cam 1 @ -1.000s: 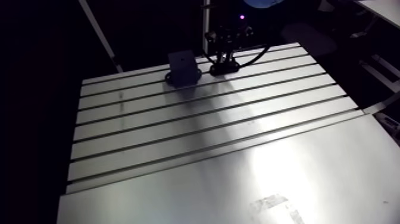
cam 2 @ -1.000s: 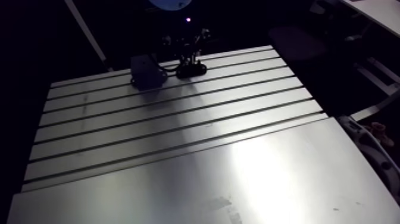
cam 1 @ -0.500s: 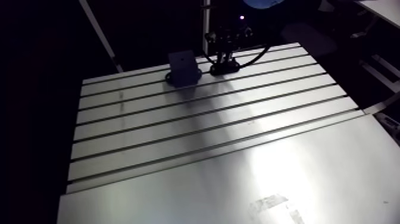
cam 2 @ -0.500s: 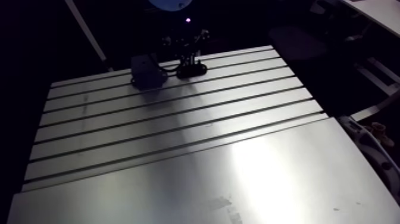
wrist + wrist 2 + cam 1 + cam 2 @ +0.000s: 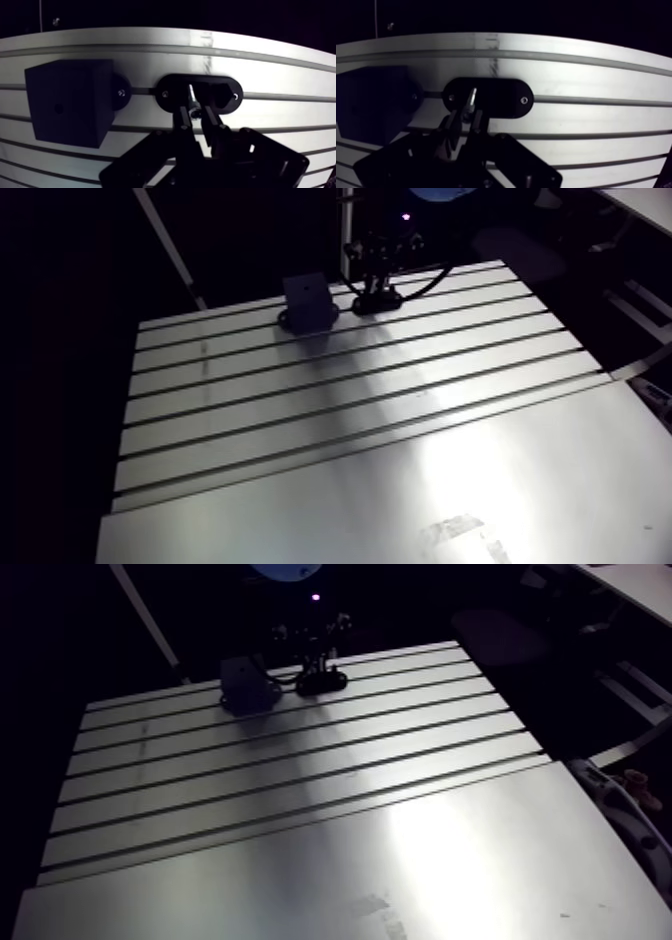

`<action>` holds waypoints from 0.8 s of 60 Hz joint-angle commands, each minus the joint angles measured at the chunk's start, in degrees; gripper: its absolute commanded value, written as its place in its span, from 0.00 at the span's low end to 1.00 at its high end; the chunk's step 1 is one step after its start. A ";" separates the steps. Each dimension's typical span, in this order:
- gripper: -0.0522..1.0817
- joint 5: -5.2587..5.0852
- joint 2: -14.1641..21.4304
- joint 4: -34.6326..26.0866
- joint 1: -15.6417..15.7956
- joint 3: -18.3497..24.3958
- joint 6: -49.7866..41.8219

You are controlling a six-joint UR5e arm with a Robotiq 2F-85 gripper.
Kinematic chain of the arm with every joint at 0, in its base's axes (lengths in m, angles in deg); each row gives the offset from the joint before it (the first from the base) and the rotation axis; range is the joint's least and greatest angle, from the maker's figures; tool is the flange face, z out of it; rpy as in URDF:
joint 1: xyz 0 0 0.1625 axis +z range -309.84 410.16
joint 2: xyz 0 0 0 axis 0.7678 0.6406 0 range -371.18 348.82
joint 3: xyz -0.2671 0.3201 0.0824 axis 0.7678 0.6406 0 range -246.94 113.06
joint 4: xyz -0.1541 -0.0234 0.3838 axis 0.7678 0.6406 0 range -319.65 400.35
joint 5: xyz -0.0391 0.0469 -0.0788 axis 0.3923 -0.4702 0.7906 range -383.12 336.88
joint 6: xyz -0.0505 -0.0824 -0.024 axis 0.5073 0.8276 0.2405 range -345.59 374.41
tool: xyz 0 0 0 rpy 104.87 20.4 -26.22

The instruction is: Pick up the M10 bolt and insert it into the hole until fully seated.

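Observation:
In the wrist view my gripper (image 5: 196, 115) is shut on the M10 bolt (image 5: 192, 100). Its silver shank sticks out ahead of the fingertips, over the middle of a black oval holder plate (image 5: 170, 93) screwed to the table. I cannot tell whether the bolt still touches the holder. Beside the holder stands a black block (image 5: 67, 102) with a small hole (image 5: 58, 107) in the face towards me. In the arm view the gripper (image 5: 378, 286) hangs low over the holder (image 5: 378, 304) at the table's far edge, just right of the block (image 5: 308, 301).
The slotted aluminium table (image 5: 350, 408) spreads out towards the camera, with a smooth plate (image 5: 400, 508) along its near side. A pale grey diagonal bar (image 5: 165, 243) rises behind the table's far left corner.

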 commanded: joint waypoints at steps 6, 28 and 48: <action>0.82 -0.10 0.34 -0.01 -0.06 0.21 0.02; 0.95 -0.45 2.00 0.08 0.18 0.48 0.04; 1.00 -1.05 4.42 1.69 1.02 1.13 -0.23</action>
